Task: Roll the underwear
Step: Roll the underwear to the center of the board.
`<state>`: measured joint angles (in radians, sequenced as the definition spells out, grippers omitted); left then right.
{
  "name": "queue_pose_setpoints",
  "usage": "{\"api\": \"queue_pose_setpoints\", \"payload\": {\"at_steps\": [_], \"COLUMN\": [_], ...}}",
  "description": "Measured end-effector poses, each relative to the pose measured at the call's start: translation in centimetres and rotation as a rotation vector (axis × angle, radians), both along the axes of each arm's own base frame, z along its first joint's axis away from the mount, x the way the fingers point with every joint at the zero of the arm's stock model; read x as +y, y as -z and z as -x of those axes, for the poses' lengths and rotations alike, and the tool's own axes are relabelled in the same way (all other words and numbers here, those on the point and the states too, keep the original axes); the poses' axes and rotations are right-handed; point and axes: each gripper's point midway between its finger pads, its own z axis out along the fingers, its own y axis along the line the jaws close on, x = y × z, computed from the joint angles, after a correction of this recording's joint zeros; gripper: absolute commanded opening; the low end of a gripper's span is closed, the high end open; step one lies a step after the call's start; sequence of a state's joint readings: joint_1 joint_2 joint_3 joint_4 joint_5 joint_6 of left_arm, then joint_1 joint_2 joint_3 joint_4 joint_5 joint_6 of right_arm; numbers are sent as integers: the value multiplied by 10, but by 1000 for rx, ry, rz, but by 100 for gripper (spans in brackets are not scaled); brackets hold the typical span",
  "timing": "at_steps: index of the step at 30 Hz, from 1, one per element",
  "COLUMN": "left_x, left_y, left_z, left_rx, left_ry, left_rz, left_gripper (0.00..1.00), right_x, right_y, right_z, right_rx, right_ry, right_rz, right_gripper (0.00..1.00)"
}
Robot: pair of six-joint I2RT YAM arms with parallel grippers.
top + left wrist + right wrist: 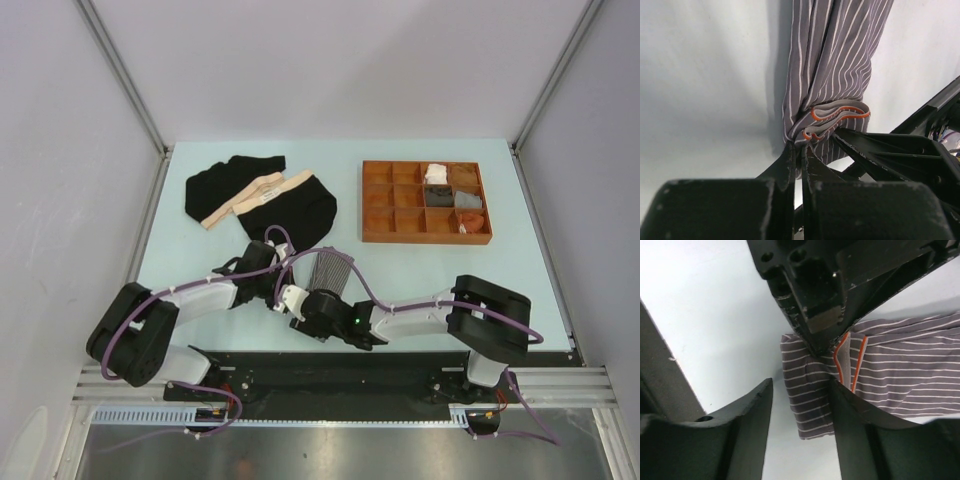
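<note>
On the pale blue table (pixel 430 275), close to the arm bases, your left gripper (pixel 799 148) is pinching the bunched, orange-trimmed end of the grey striped boxer short (pixel 331 270), fingers pressed together on the cloth. Your right gripper (pixel 800 386) is straddling that same end, fingers spread apart. The black briefs (pixel 262 196) are lying far left, the brown tray (pixel 400 238) far right

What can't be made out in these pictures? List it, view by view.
Top view: the striped shorts' near end, under the left gripper and right gripper.
Left wrist view: the shorts' far end, cut by the top edge.
Right wrist view: the pinched fold, behind the left gripper.
Top view: the tray's contents, too small to name.
</note>
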<state>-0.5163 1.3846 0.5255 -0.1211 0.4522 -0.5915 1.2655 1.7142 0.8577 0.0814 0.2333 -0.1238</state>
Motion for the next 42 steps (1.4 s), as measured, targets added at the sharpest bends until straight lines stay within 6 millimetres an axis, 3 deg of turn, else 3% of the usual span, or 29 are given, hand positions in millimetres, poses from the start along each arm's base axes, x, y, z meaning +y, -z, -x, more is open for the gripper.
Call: {"api": "queue_pose_setpoints", "payload": {"at_steps": [2, 5, 8, 9, 12, 18, 24, 29, 32, 37, 42], "left_x": [0, 0, 2, 2, 6, 25, 54, 61, 62, 53, 32], "left_y": [-1, -1, -3, -4, -13, -34, -42, -58, -58, -44, -45], "left_z": [0, -1, -1, -2, -3, -18, -24, -28, -25, -7, 7], "left_rx": [1, 0, 0, -2, -16, -100, -182, -287, -326, -361, -433], "left_ry": [1, 4, 2, -1, -13, -99, -208, -252, -262, -203, -112], "left_rz": [-1, -2, -4, -3, 6, -13, -119, -95, -75, -59, -2], "left_gripper": [6, 20, 47, 58, 75, 93, 92, 88, 86, 86, 83], "right_x": [0, -1, 0, 0, 1, 2, 8, 2, -2, -10, -15], "right_y": [1, 1, 0, 0, 0, -2, -7, -8, -9, -11, -12], "right_z": [-3, -9, -10, -10, -8, -2, 29, 28, 24, 17, 9], "right_rx": [-13, -34, -35, -33, -19, 87, 321, 473, 554, 662, 762], "right_ry": [14, 49, 65, 65, 56, 21, -60, -52, -43, -33, -19], "right_rz": [5, 10, 6, 6, 3, -22, -85, -127, -152, -177, -196], "right_gripper": [36, 17, 0, 0, 0, 0, 0, 0, 0, 0, 0]}}
